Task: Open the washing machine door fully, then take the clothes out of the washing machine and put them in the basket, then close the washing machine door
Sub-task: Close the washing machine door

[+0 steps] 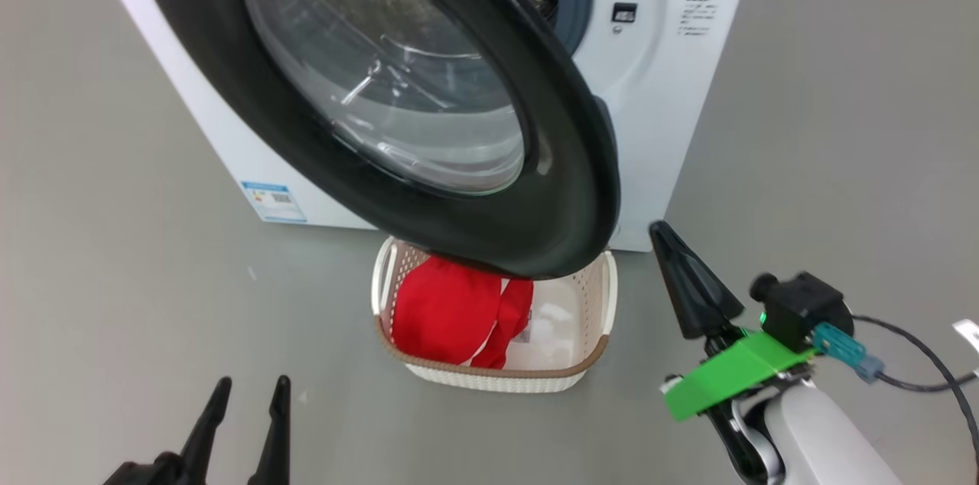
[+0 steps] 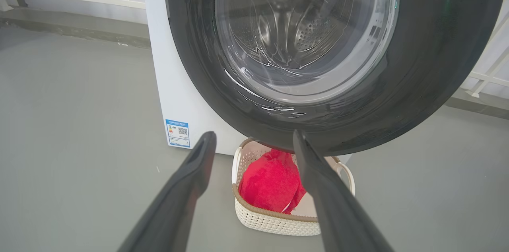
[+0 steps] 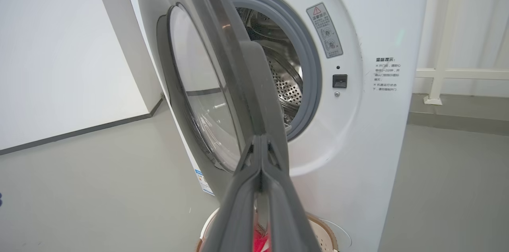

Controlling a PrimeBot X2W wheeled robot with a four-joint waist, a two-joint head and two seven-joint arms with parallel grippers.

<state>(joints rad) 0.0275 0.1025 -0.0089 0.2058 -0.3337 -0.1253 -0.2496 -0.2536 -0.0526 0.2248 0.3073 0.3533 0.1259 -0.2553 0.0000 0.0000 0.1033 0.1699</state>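
Observation:
The washing machine (image 1: 665, 125) (image 3: 370, 132) stands white on the grey floor. The washing machine door (image 1: 558, 164) (image 2: 191, 45) (image 3: 222, 45) is partly open, its black rim hanging over the basket (image 1: 604, 301) (image 2: 270, 220). Red clothes (image 1: 443, 313) (image 2: 270, 182) lie in the basket's left half. My left gripper (image 1: 252, 382) (image 2: 253, 134) is open and empty, low at the front left, pointing toward the basket. To the right of the door's lower edge is my right gripper (image 1: 661, 231) (image 3: 260, 136), shut on nothing, with its tips aimed at that edge.
The steel drum (image 3: 286, 77) shows behind the grey gasket. A white railing (image 3: 437, 73) runs behind the machine on the right and a white wall (image 3: 59, 45) stands to the left. A dark cable (image 1: 918, 362) trails from my right wrist. Open floor lies on both sides.

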